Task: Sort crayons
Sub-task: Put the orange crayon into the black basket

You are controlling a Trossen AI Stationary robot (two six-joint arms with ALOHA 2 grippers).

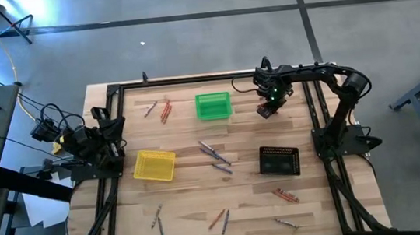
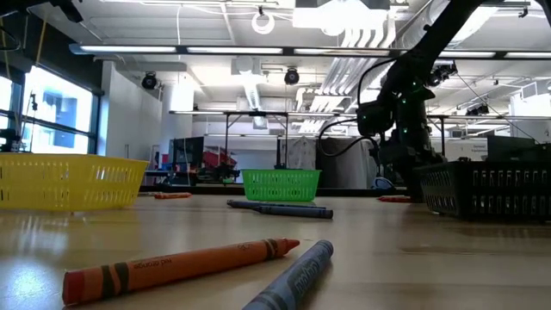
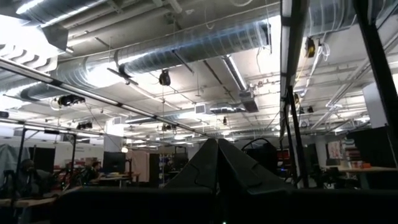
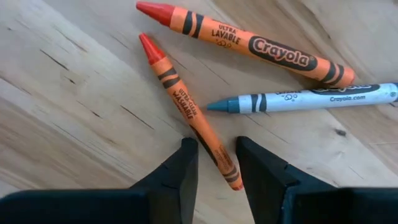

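Three waxy crayons (wooden table).

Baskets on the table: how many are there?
3: a green basket at the far side, beside the right gripper; a yellow basket near the left arm; a black basket near the right arm's base.

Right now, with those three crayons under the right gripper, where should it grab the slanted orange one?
Probably mid-shaft, from straight above: the slanted orange crayon lies flat, apart from its neighbours, and the open right gripper already has a finger on either side of its blunt end.
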